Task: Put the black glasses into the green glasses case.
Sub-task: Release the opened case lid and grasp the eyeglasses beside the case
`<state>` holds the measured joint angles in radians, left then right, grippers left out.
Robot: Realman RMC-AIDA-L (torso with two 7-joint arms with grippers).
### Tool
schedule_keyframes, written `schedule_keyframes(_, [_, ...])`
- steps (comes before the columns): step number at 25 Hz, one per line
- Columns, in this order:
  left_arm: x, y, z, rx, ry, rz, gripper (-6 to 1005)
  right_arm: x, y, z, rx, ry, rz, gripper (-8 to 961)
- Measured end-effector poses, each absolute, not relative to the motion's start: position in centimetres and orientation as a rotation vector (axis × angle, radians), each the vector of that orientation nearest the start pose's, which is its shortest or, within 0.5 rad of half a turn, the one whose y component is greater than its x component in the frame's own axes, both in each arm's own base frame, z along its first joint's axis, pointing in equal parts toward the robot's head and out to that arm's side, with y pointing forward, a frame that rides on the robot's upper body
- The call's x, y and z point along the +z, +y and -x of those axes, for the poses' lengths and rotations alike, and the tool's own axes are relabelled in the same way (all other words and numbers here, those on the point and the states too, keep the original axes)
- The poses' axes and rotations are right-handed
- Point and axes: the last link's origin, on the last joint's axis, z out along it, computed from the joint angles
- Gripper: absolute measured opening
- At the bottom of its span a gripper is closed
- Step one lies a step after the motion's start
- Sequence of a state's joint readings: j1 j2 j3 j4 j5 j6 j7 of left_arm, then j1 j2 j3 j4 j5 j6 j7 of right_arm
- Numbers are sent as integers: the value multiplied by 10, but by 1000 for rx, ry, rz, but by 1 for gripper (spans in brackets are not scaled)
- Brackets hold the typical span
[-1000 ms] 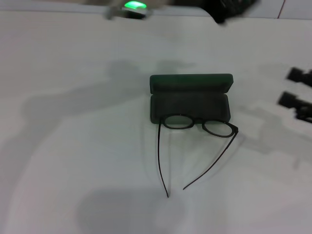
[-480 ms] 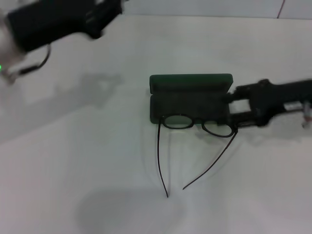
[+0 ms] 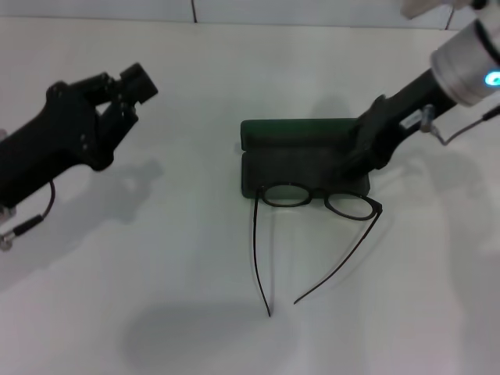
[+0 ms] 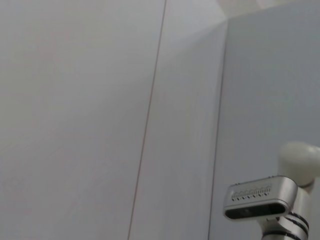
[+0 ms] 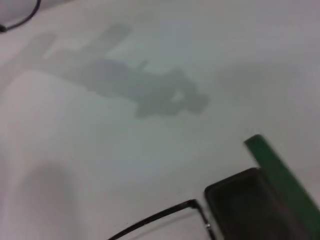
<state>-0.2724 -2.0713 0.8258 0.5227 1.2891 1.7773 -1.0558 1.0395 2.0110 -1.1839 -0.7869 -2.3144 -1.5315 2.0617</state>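
Note:
The green glasses case point(image 3: 305, 152) lies open mid-table, its lid standing at the back. The black glasses point(image 3: 319, 198) rest unfolded against the case's front edge, lenses at the rim, and the temple arms point(image 3: 255, 250) stretch over the table toward me. My right gripper point(image 3: 355, 162) reaches down from the upper right over the case's right end, just behind the right lens. My left gripper point(image 3: 129, 87) hangs above the table well left of the case. The right wrist view shows the case point(image 5: 250, 205), its lid edge point(image 5: 280, 170) and part of the glasses point(image 5: 165, 217).
The white table point(image 3: 156, 273) stretches all around the case, with arm shadows on it. A cable point(image 3: 31, 215) dangles from my left arm at the far left. The left wrist view shows only a wall and part of my right arm with its wrist camera point(image 4: 257, 202).
My right arm came lower and in from the right edge and now reaches down on the case's right end from the upper right. My left arm came lower and nearer. Glasses and case stayed put.

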Motion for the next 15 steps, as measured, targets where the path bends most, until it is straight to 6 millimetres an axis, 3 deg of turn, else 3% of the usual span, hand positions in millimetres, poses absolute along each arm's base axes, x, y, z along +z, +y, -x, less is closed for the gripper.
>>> schedule_keyframes(7, [21, 252, 286, -1332, -420, 2184, 111, -54, 399, -90, -545, 373, 3084, 609])
schedule_keyframes(15, [7, 242, 291, -1328, -461, 2180, 111, -60, 402, -78, -565, 332, 3060, 593])
